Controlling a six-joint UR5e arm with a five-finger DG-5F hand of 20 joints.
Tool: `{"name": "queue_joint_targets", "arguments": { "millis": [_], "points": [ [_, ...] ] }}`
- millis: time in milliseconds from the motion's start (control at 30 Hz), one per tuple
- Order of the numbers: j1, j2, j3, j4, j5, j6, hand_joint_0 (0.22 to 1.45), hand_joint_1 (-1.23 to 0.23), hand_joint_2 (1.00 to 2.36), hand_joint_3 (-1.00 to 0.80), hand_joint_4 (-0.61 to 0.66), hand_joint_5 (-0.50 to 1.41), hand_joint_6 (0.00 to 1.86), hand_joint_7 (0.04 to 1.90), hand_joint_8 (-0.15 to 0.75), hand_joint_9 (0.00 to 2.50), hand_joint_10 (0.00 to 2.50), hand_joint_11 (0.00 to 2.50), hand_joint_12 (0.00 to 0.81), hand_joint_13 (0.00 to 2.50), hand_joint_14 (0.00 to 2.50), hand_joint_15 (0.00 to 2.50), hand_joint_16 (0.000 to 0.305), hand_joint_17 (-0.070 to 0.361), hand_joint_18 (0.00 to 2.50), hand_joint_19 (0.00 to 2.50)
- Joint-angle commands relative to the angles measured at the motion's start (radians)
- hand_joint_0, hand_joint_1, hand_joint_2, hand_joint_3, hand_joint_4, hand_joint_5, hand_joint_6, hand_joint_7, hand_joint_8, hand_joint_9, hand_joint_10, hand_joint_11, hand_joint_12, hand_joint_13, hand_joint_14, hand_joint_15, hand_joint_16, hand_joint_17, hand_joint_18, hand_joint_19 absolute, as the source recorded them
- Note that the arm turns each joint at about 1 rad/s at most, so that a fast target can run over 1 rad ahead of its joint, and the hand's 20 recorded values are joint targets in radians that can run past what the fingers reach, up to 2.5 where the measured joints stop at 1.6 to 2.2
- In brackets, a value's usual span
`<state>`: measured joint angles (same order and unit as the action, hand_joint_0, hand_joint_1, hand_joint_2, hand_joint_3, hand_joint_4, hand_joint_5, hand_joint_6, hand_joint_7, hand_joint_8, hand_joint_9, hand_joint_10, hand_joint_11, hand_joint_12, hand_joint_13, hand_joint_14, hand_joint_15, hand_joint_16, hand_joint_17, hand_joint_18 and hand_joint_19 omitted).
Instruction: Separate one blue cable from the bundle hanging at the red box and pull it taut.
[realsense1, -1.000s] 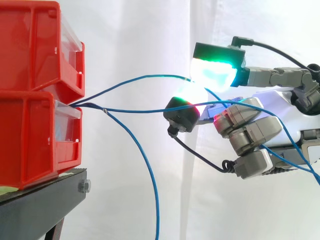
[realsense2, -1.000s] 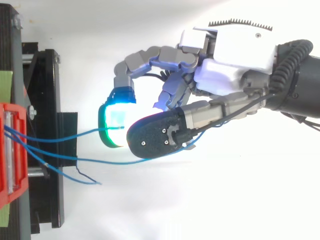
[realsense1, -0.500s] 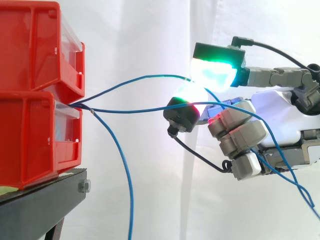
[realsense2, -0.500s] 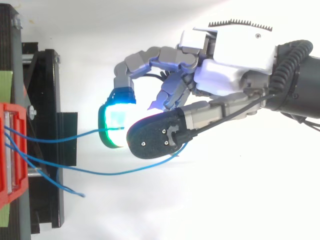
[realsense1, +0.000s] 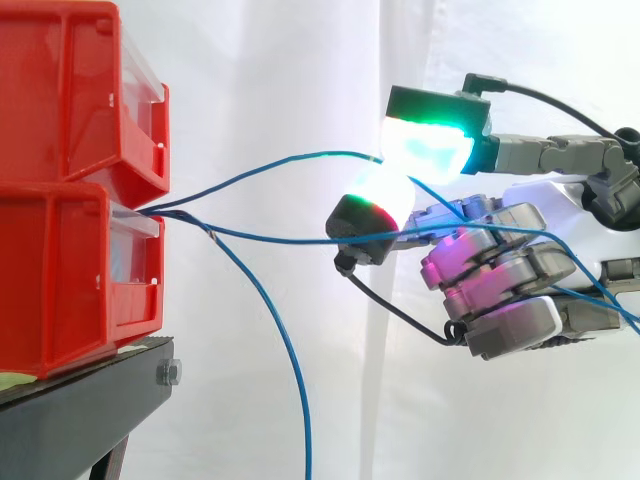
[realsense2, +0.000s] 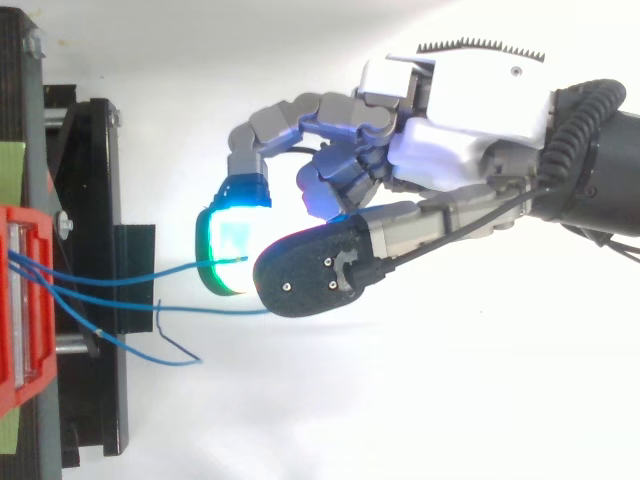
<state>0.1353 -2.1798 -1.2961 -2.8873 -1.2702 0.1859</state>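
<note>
Blue cable (realsense1: 290, 157) rises in a shallow arc from the front of the lower red box (realsense1: 60, 280) to the hand (realsense2: 450, 150). There it is pinched between the green-glowing pad of the fingers (realsense1: 430, 145) and the thumb pad below it.

The pinch looks the same as half a second ago. The rest of the fingers have clenched further toward the palm and now glow magenta. In the top view, a second cable (realsense2: 210, 308) that sagged in a loop under the thumb now runs nearly straight from the box to the thumb's underside. A third cable (realsense1: 290, 360) hangs loose below the box, and its lower part has swung back toward the hand.

The chosen strand stands apart from the other two, so the separating looks done. It is still bowed, though, not taut. The second cable passes across the clenched fingers in the side view and seems caught there, so a pull away from the box would likely drag it along.
</note>
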Motion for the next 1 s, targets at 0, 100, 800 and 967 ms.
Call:
{"name": "queue_joint_targets", "arguments": {
  "millis": [0,100,800,967],
  "points": [
    [0.0,0.0,0.0,0.0,0.0,0.001,0.63,-0.75,1.02,0.01,0.03,-0.17,0.88,1.17,0.37,0.63,1.69,1.19,0.398,0.73,2.31,1.23,0.044,0.099,1.23,1.27],
    [0.001,0.0,0.0,0.0,0.0,0.0,0.63,-0.75,1.02,0.01,0.03,-0.17,0.88,1.16,0.371,0.63,1.72,1.18,0.397,0.7,2.46,1.25,0.044,0.099,1.28,1.39],
    [0.0,0.0,0.0,0.0,0.0,0.0,0.63,-0.75,1.02,0.0,0.03,-0.17,0.88,1.16,0.35,0.63,2.5,1.36,0.417,0.73,2.5,1.59,0.04,0.091,1.5,1.77],
    [0.0,0.0,0.0,-0.001,0.0,0.0,0.63,-0.75,1.02,0.01,0.03,-0.17,0.88,1.16,0.35,0.63,2.5,1.37,0.414,0.72,2.5,1.62,0.04,0.091,1.51,1.75]
  ]
}}
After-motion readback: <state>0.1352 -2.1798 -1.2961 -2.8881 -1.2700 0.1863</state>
